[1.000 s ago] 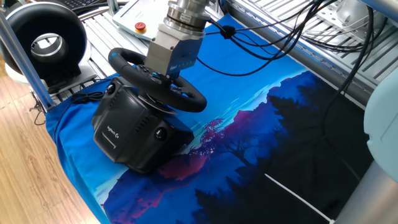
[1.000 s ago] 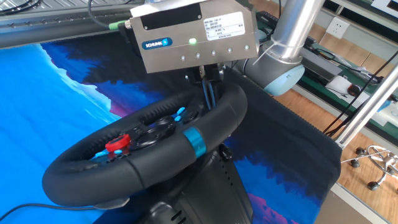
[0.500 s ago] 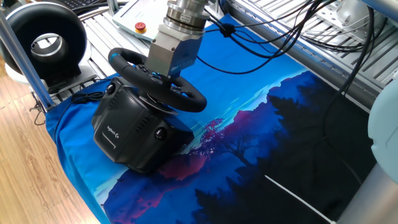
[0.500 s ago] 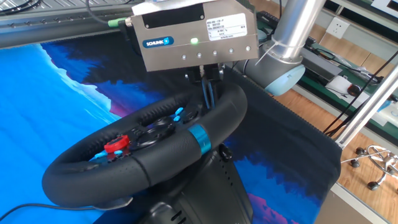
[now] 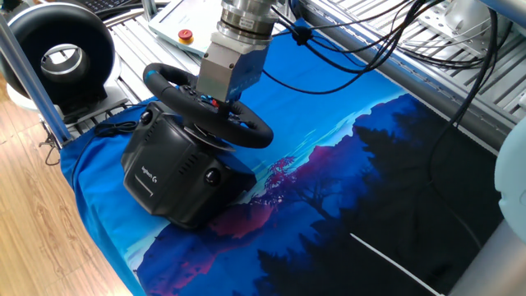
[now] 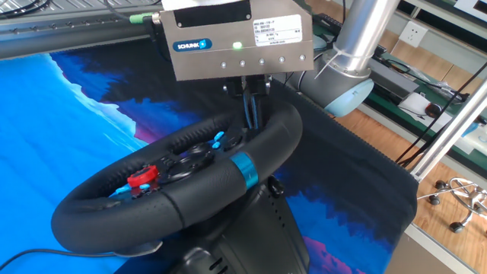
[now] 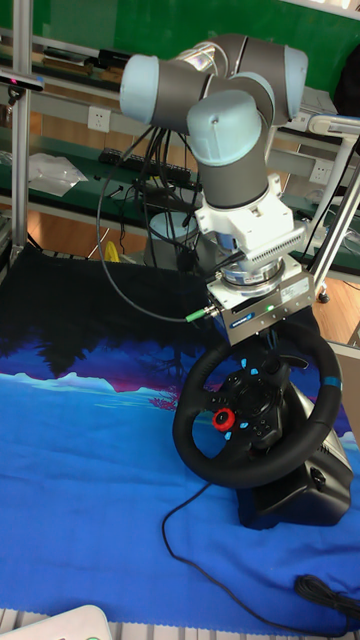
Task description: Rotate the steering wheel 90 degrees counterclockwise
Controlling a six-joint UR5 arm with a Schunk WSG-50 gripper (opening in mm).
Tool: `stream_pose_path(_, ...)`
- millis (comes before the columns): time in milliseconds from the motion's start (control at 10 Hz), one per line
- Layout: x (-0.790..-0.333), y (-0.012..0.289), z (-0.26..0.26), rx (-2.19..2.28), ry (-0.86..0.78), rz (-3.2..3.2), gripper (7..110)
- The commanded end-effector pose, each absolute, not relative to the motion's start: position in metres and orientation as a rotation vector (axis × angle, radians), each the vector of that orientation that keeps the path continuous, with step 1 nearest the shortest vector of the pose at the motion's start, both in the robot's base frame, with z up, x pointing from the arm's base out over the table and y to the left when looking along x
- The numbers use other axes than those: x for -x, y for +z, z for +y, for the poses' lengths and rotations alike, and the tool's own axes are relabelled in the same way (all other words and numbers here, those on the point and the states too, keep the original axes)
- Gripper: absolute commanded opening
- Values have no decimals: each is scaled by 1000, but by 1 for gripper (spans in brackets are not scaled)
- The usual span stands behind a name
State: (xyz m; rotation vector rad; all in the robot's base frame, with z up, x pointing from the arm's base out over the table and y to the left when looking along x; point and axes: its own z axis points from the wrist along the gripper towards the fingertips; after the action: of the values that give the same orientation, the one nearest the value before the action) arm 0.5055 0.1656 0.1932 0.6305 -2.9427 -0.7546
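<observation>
- Where the blue cloth covers the tabletop, the wheel sits tilted on its black base, near one corner.
- Its blue stripe lies on the rim's near-right part in the other fixed view; a red button shows on the hub.
- The tool reaches down inside the rim, fingers close together against the far rim; whether it grips, I cannot tell.

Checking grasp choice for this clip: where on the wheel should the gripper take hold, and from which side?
Best on a spoke or the rim's inner edge beside the hub, from above. The wheel faces up at a tilt, leaving openings inside the rim, and the gripper already reaches down into one. The thick rim looks too wide for the fingers.
</observation>
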Motion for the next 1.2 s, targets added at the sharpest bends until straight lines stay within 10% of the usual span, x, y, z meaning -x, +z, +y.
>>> stream_pose_path(0,-507,203,172,-637,-807,-2943,7)
stream_pose_path(1100,-518,185,172,-620,-887,-2926,7)
